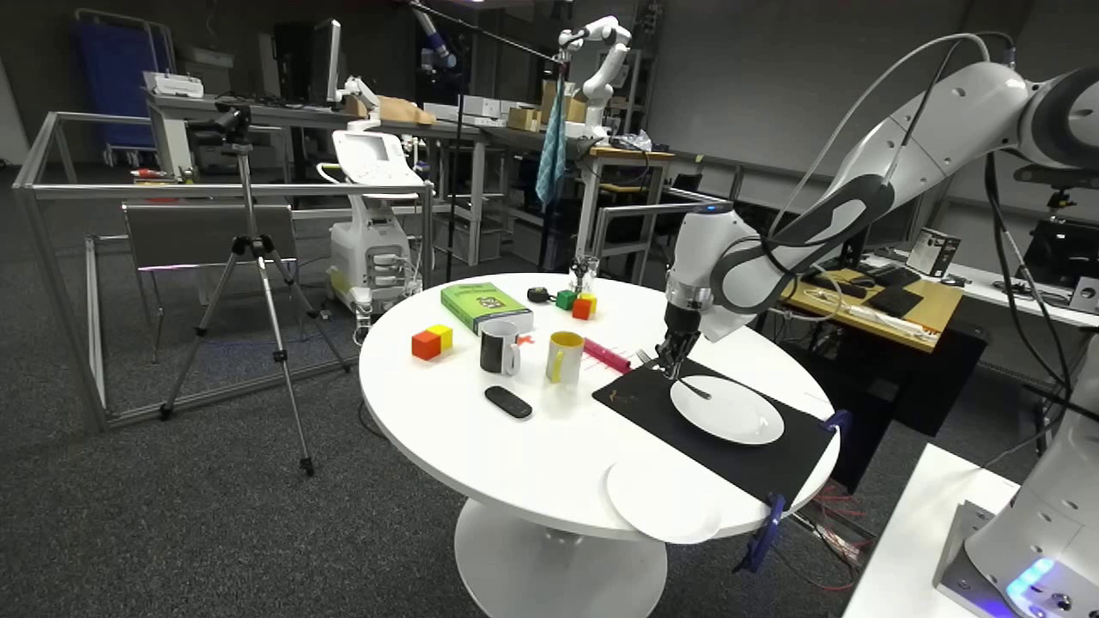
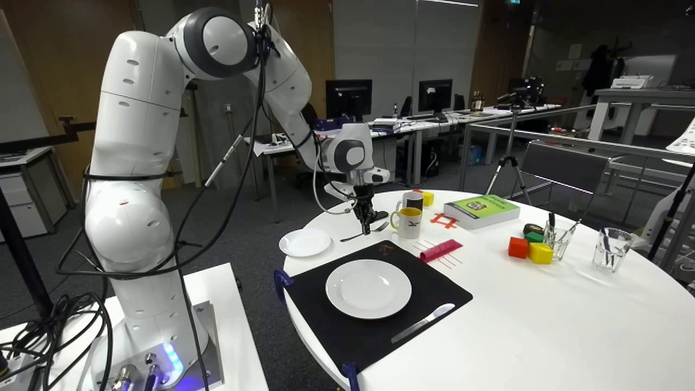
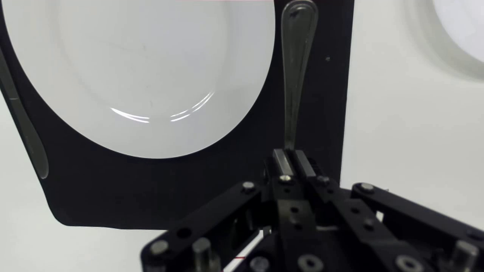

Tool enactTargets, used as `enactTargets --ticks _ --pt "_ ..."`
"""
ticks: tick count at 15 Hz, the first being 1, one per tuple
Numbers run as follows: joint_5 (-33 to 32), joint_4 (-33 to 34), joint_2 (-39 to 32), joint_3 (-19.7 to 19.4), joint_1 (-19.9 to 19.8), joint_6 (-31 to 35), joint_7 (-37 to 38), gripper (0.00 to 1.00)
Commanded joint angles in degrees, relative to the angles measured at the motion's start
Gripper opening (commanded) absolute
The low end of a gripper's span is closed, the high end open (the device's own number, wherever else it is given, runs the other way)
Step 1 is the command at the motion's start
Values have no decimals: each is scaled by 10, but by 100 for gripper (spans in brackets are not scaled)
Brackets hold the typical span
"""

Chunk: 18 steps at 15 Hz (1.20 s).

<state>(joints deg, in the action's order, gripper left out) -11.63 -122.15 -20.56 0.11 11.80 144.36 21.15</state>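
Note:
My gripper (image 3: 290,153) is shut on a metal fork (image 3: 295,56) near the middle of its length. The handle points away from the jaws in the wrist view; the tines are hidden there. In both exterior views the gripper (image 1: 671,371) (image 2: 366,231) points down and holds the fork (image 1: 697,390) (image 2: 352,238) roughly level, seemingly above the table. A white plate (image 1: 730,414) (image 2: 369,289) (image 3: 151,75) lies on a black placemat (image 2: 320,320) (image 3: 151,192). A knife (image 2: 421,325) (image 3: 23,124) lies on the mat at the plate's far side from the fork.
A smaller white plate (image 1: 657,502) (image 2: 305,243) is beside the mat. Blue clamps (image 1: 760,545) (image 2: 281,283) grip the mat's edge. A yellow-white mug (image 1: 564,358), a black-white mug (image 1: 496,348), a remote (image 1: 508,402), a pink roll (image 2: 441,250), a book (image 2: 480,212), blocks and glasses stand around.

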Motion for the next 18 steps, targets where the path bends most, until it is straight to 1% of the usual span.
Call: enactTargets --ticks 1,5,11,18 --pt "0 -2 1 -1 3 4 1 1" --pt "-10 -9 0 0 16 17 5 1" --pt "-18 -13 -12 -1 37 17 16 1" --pt "-28 -17 -33 -13 49 34 42 1"
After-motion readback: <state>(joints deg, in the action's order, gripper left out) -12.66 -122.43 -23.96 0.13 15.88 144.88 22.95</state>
